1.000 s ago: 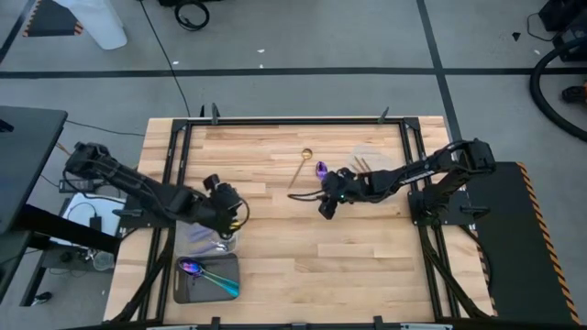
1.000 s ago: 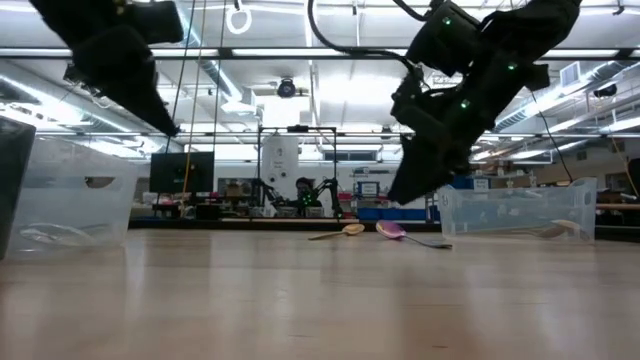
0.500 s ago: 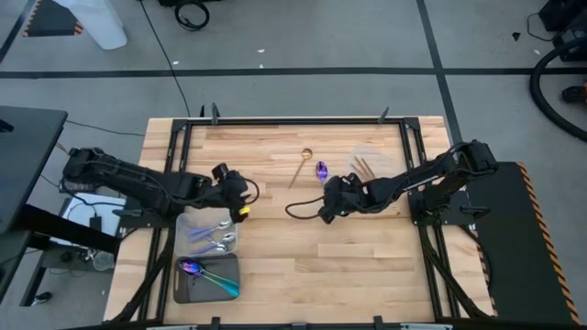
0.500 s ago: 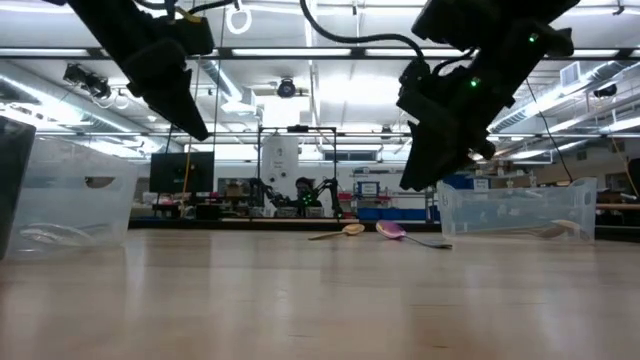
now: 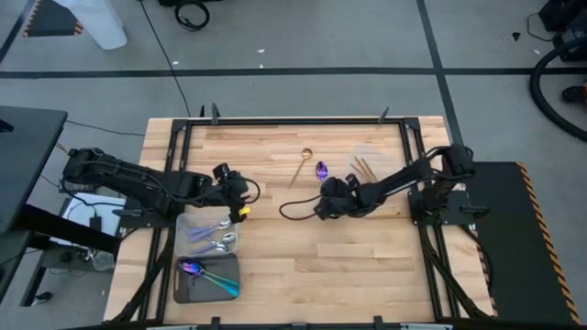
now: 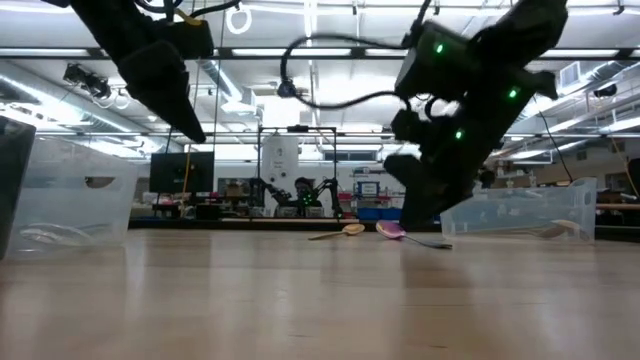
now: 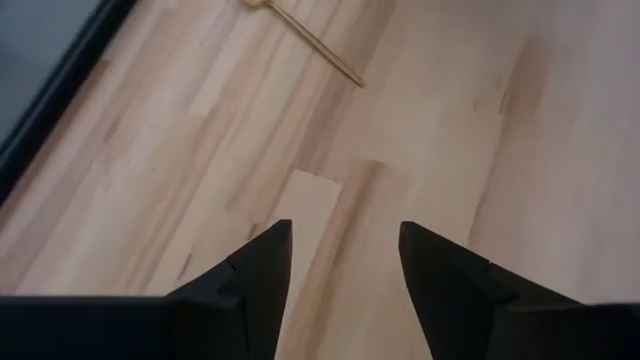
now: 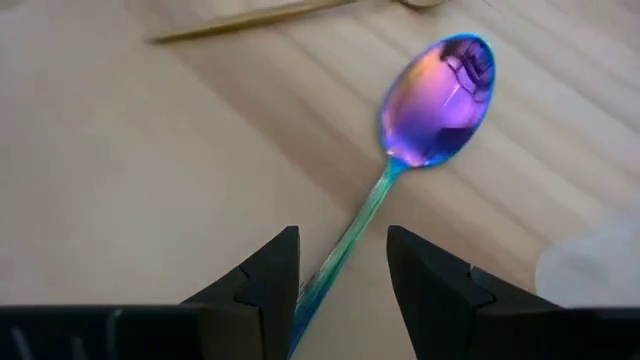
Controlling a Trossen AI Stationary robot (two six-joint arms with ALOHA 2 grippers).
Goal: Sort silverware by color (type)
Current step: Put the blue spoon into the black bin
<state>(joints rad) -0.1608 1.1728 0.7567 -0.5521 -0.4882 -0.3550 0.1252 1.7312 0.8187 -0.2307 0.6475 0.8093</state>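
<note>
An iridescent purple-blue spoon (image 8: 440,85) with a teal handle lies flat on the wood near the table's middle (image 5: 322,170). My right gripper (image 8: 343,240) is open and low over it (image 5: 324,192), one finger on either side of the handle; no touch shows. A gold spoon (image 5: 301,165) lies just left of the iridescent spoon. My left gripper (image 5: 248,194) is open and hovers over bare wood (image 7: 345,235), beyond the far edge of a clear tray of silver spoons (image 5: 211,235). More iridescent spoons (image 5: 206,275) lie in the dark grey tray (image 5: 229,261).
A clear tray (image 5: 367,163) holding gold utensils sits right of the iridescent spoon, close to my right arm. In the low view its wall (image 6: 520,210) stands behind the right gripper (image 6: 415,215). The wood toward the near edge (image 5: 348,266) is bare. Black frame rails border the table.
My left gripper has moved from above the silver-spoon tray toward the far edge and the table's middle, then held still. My right gripper has come down toward the iridescent spoon's handle, staying open. No spoon has moved.
</note>
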